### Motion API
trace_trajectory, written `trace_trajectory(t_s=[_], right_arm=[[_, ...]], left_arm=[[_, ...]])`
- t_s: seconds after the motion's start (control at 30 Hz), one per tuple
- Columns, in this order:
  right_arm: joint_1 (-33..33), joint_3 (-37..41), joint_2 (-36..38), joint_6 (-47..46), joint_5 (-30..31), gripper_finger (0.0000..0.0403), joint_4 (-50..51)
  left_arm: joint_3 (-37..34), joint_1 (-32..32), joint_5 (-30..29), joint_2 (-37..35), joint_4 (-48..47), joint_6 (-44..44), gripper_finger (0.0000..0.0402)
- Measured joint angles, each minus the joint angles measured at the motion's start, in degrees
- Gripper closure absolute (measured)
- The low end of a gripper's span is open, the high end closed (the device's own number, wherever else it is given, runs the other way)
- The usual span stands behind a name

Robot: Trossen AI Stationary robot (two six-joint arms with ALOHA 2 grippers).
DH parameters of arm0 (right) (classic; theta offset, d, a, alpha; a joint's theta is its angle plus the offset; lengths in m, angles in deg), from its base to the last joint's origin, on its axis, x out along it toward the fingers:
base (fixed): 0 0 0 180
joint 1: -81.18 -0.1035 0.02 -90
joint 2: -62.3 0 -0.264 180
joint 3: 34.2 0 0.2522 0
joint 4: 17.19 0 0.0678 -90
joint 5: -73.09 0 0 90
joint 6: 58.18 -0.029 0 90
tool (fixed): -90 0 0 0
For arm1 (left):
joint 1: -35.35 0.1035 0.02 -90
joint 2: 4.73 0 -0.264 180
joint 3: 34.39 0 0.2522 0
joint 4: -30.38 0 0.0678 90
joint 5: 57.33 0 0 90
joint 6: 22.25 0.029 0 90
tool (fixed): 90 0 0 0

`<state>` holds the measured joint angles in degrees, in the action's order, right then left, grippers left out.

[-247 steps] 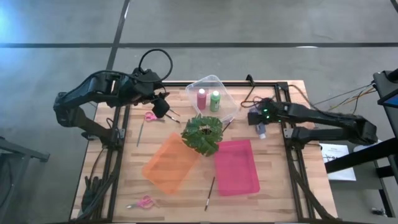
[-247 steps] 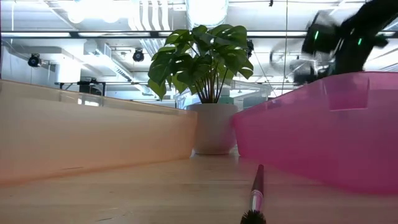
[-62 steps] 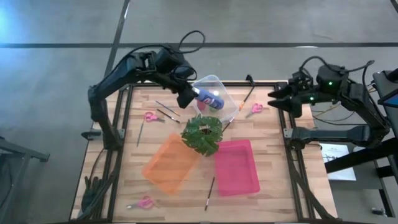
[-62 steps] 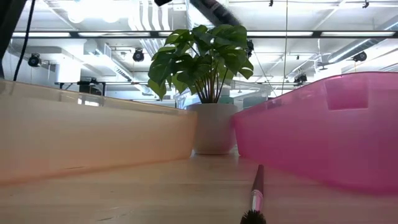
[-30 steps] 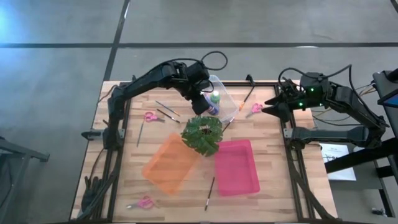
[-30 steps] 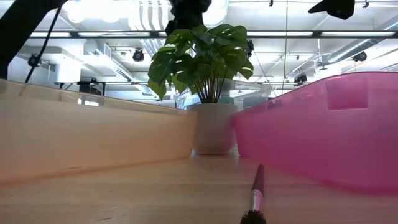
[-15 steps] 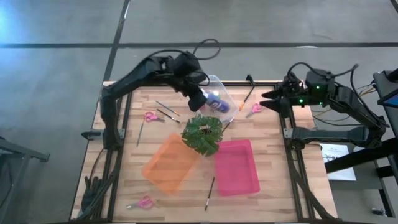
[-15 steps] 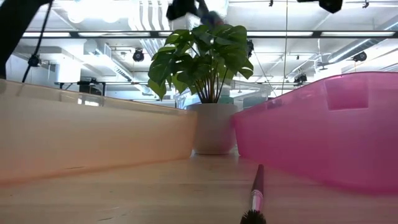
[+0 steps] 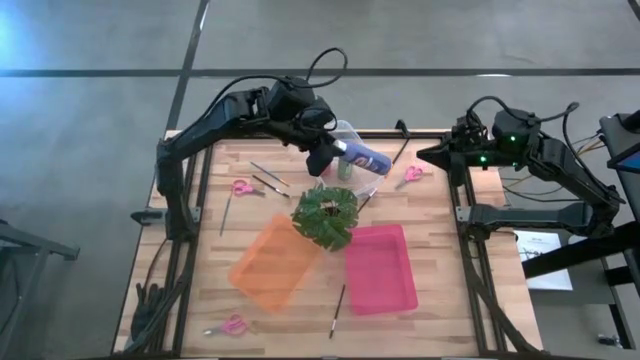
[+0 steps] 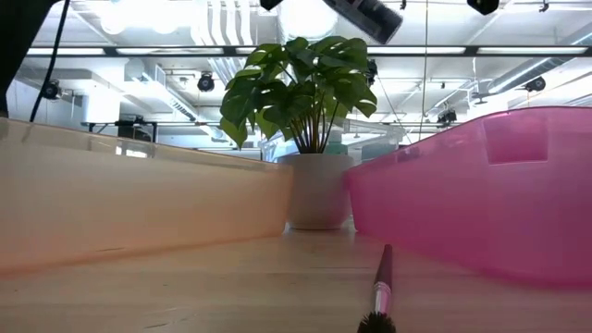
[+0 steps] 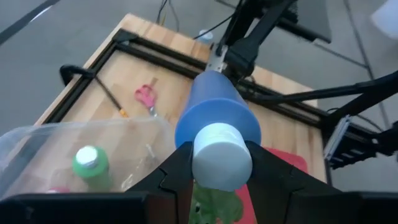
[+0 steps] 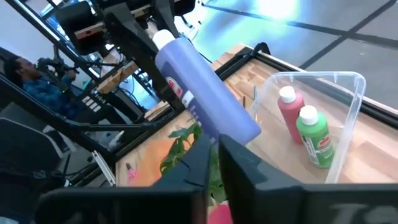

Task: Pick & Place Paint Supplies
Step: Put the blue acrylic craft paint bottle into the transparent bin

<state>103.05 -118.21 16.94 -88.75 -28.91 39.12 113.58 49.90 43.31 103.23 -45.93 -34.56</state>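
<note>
My left gripper (image 9: 335,150) is shut on the blue-purple paint bottle (image 9: 366,157) above the clear tray (image 9: 352,128) at the table's far edge. The low view shows the bottle (image 10: 365,17) high over the plant. The maroon-pink bottle (image 12: 291,115) and the green bottle (image 12: 314,140) stand upright in the clear tray. My right gripper (image 9: 422,155) is shut and hovers in the air off the bottle's base, apart from it. Pink scissors (image 9: 241,187) and thin brushes (image 9: 268,176) lie flat on the table. My left gripper pinches the blue-purple bottle at its white cap end (image 11: 222,158), one finger (image 11: 177,171) on each side. The fingers come from the table's left and lie along the bottle. It is lifted clear and tilted, its base (image 12: 245,130) pointing toward the right arm and slightly down.
The potted plant (image 9: 325,213) stands just near of the clear tray. The orange tray (image 9: 272,262) and pink tray (image 9: 380,266) lie toward the near edge. More scissors (image 9: 410,174), (image 9: 232,324) and brushes (image 9: 338,310), (image 9: 226,213) are scattered about. A cable (image 9: 420,145) lies at the far right corner.
My left gripper has moved right over the clear tray and now holds the blue-purple bottle. It has turned the bottle from pointing down into the tray to lying tilted, base toward the right arm. My right gripper has drifted a little toward the far edge.
</note>
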Motion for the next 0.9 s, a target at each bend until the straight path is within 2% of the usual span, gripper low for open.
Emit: trace_trajectory(t_s=[0.13, 0.33, 0.9], right_arm=[[0.0, -0.1, -0.2, 1.0, -0.3, 0.0393, 0.0], [0.0, -0.1, -2.5, 2.3, -1.5, 0.0395, -0.4], [0.0, -0.1, -6.0, 4.3, -4.6, 0.0395, -2.6]], left_arm=[[0.0, 0.0, 2.4, 0.0, 1.5, -0.1, 0.028], [0.0, 0.0, 4.1, 0.0, 5.6, -1.1, 0.028], [0.0, -0.1, 4.4, 0.0, 10.2, -1.8, 0.028]])
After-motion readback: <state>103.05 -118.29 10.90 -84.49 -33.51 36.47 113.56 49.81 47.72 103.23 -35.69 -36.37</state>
